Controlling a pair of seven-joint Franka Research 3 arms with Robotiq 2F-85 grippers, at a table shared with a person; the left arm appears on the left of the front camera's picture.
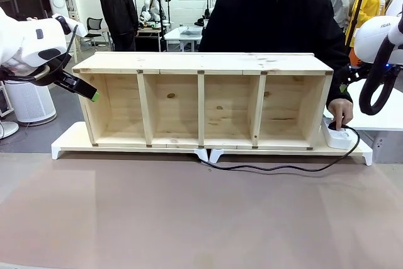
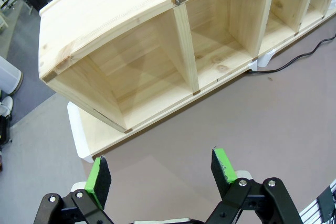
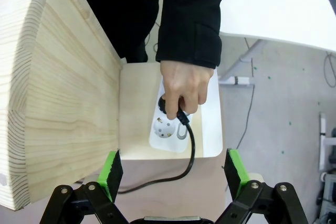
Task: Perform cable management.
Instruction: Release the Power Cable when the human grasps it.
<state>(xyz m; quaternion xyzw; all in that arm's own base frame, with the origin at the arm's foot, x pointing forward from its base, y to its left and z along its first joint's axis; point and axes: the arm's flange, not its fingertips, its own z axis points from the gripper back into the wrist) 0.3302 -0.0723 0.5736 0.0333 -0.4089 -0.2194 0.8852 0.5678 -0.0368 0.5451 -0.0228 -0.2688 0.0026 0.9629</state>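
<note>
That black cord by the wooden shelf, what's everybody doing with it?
A person's hand grips the plug of the cable at the white power strip, beside the wooden shelf. The cable trails across the brown table in front of the shelf. The left gripper and the right gripper are both open, holding nothing, apart from the cable.

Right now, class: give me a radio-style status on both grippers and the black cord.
Left gripper open, empty. Right gripper open, empty, above the thin black power cable. Person's hand grips its plug at the white power strip; wooden four-bay shelf alongside.
</note>
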